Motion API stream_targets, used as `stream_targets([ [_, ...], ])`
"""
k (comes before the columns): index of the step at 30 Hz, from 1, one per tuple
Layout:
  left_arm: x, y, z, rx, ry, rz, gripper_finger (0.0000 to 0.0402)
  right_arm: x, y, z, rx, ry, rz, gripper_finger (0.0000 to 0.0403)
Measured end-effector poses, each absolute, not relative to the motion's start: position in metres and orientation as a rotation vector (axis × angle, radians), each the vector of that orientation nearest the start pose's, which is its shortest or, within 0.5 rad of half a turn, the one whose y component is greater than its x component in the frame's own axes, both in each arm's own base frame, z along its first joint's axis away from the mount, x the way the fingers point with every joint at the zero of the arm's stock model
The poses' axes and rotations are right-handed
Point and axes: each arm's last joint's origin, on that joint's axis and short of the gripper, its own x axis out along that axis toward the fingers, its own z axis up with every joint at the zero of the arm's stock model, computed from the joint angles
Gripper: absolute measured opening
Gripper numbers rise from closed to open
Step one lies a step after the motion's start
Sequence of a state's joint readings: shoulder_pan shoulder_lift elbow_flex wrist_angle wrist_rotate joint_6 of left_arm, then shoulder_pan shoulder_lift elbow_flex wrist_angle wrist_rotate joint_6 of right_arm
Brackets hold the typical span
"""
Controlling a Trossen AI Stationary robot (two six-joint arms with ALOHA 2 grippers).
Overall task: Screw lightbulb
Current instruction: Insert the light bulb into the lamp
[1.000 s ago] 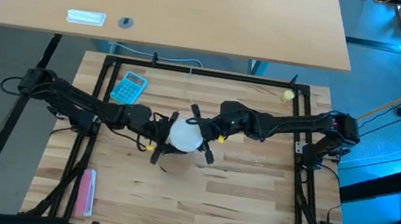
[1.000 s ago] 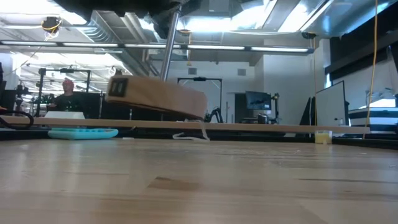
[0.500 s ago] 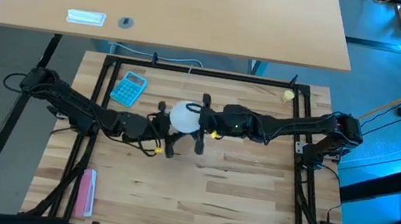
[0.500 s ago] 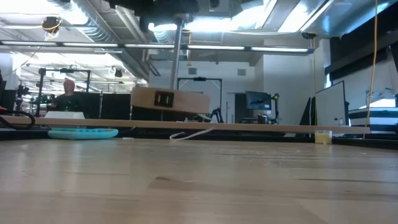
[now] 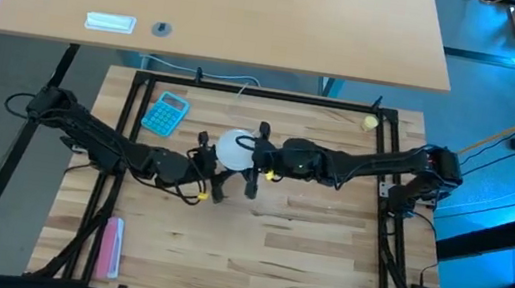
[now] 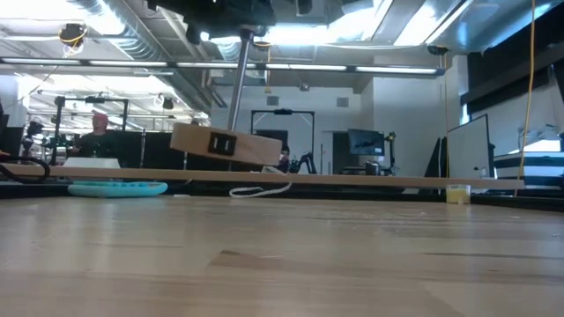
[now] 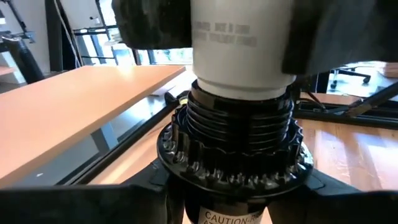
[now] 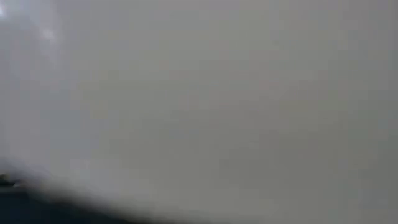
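The white lightbulb (image 5: 235, 149) stands over the table's middle, and its neck (image 7: 242, 43) sits in a black ribbed lamp socket (image 7: 236, 155). My left gripper (image 5: 216, 166) reaches in level from the left and is shut on the socket. My right gripper (image 5: 246, 155) reaches in level from the right and is opening around the bulb, which fills the right wrist view (image 8: 199, 99). Below the socket a metal rod (image 6: 238, 84) carries a wooden disc base (image 6: 225, 145). The base hangs above the table, slightly tilted. My left gripper holds the black socket (image 7: 230, 208) just under its ribbed collar, between its two fingers, coming level from the table's left. The lamp is lifted clear, with rod and wooden base hanging below. My own fingers hide the exact contact. My right gripper is opening around the bulb's white body with its two fingers (image 7: 149, 25), one on each side, coming level from the table's right. The bulb stands upright on the socket, its lower end (image 7: 242, 87) at the socket's threads.
A teal calculator (image 5: 166, 113) lies at the far left and a small yellowish ball (image 5: 370, 122) at the far right. A pink object (image 5: 110, 247) lies near the front left corner. The lamp's white cord (image 6: 257, 188) trails on the table, and black frame rails (image 5: 126, 146) border it.
Both wrists have turned while staying at the table's middle. The bulb and socket have shifted a little toward the far edge. The wooden base below has swung from tilted, through level, to slightly tilted again.
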State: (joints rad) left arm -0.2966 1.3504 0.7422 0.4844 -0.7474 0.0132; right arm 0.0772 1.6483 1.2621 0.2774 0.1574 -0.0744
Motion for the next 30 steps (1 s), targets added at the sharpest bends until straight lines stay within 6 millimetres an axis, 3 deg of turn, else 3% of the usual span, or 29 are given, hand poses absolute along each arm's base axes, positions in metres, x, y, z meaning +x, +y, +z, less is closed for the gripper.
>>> stream_targets([
  [6,0.278,-0.066,0.264,0.059,0.093,0.410,0.0149,0.358,0.026,0.336,-0.145,0.213,0.048,0.0318],
  [10,0.278,-0.066,0.266,0.043,0.082,0.343,0.0149,0.335,0.027,0.348,-0.163,0.278,0.160,0.0375],
  [14,0.280,-0.065,0.269,0.009,0.071,0.151,0.0149,0.331,0.031,0.350,-0.145,0.277,0.277,0.0388],
  [17,0.282,-0.061,0.269,-0.047,0.067,-0.009,0.0149,0.340,0.032,0.351,-0.147,0.198,0.307,0.0390],
  [23,0.286,-0.048,0.268,-0.097,0.081,-0.162,0.0149,0.363,0.037,0.342,-0.151,0.067,0.408,0.0391],
  [30,0.287,-0.041,0.268,-0.116,0.093,-0.337,0.0149,0.371,0.040,0.338,-0.154,0.001,0.510,0.0374],
])
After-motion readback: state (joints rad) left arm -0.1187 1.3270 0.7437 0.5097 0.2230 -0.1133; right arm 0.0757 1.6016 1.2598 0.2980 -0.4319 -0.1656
